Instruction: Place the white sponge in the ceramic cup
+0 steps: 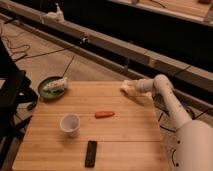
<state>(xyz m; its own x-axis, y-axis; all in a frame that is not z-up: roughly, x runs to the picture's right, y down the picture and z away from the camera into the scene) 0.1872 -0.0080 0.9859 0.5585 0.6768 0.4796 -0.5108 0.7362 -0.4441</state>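
Observation:
The white sponge [126, 88] lies at the far right edge of the wooden table [120, 140], with my gripper [132, 88] shut on it, the white arm reaching in from the right. The ceramic cup [70, 124] stands upright on the left half of the table, well away from the gripper.
An orange carrot [104, 114] lies mid-table between cup and gripper. A black remote [91, 153] rests near the front edge. A dark green plate [51, 88] with a lumpy white object sits at the far left corner. A dark chair [12, 100] stands to the left.

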